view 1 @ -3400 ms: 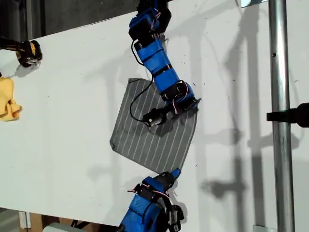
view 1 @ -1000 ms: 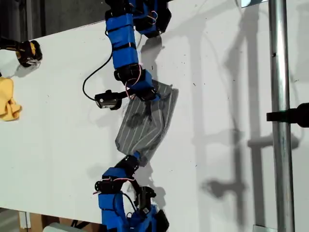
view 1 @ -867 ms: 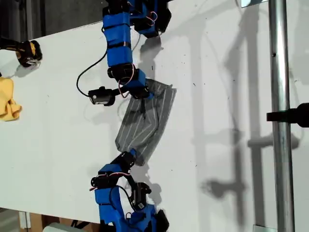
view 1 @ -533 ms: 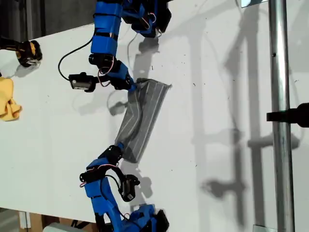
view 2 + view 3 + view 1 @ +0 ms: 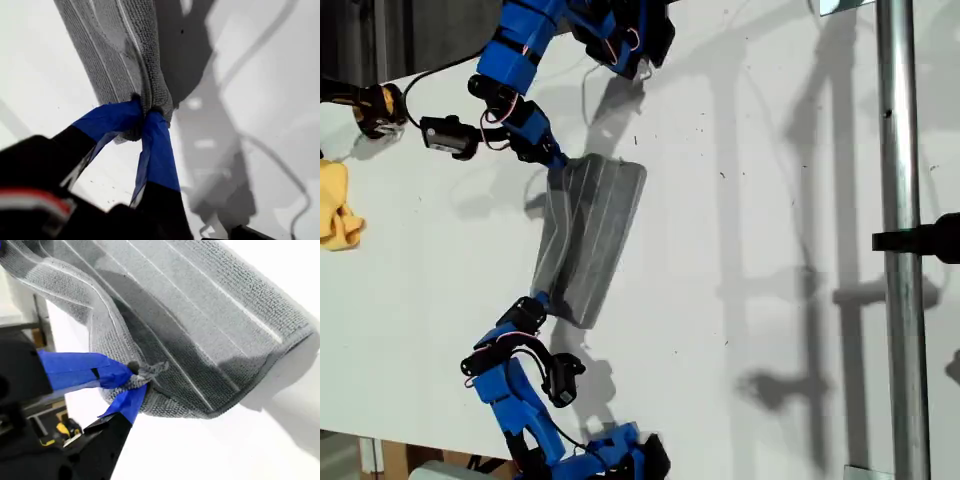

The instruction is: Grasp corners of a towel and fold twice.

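Both grippers are clamped on the towel [image 5: 590, 235]. My first gripper [image 5: 142, 112] has its blue-taped jaws pressed together on a bunched corner, and the cloth runs away from the tips, doubled over in two layers. My second gripper [image 5: 135, 377] pinches another corner, with a tuft of fabric sticking out between the jaws. Beyond it the towel is doubled, ending in a rounded fold edge. The towel spans between the two grippers over the white surface [image 5: 770, 250].
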### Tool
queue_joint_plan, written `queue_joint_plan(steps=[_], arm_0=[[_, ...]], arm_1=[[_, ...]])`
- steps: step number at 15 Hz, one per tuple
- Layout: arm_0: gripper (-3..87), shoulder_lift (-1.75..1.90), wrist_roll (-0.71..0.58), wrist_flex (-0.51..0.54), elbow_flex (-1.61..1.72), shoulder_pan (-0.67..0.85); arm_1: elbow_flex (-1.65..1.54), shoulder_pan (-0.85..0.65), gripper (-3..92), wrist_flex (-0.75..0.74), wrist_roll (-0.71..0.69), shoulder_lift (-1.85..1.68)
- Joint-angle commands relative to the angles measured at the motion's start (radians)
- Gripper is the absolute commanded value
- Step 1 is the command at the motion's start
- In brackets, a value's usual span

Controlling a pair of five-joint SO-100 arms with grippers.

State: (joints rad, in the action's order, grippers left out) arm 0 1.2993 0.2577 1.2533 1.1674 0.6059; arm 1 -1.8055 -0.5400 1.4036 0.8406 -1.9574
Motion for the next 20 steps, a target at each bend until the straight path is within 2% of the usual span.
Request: queue_joint_plan(steps=[1, 6, 9, 15, 18, 20], arm_0=[[-2.3, -0.018, -0.011, 0.009, -0.097, 0.025], [-2.3, -0.041, -0.017, 0.028, -0.071, 0.0], [-2.3, -0.038, -0.032, 0.084, -0.066, -0.057], [-2.3, 0.034, -0.005, 0.117, 0.117, -0.178], [-2.3, 0.143, 0.052, 0.012, 0.331, -0.189], [-2.3, 0.169, 0.072, -0.021, 0.408, -0.183]], arm_1=[[0.008, -0.049, -0.1, 0.008, -0.048, -0.067], [-0.035, 0.152, -0.1, 0.003, 0.069, -0.071], [-0.066, 0.281, -0.1, -0.003, 0.16, -0.061], [-0.158, 0.453, -0.1, -0.103, 0.304, -0.002], [-0.21, 0.489, -0.1, -0.14, 0.345, 0.037], [-0.244, 0.497, -0.1, -0.17, 0.354, 0.069]])
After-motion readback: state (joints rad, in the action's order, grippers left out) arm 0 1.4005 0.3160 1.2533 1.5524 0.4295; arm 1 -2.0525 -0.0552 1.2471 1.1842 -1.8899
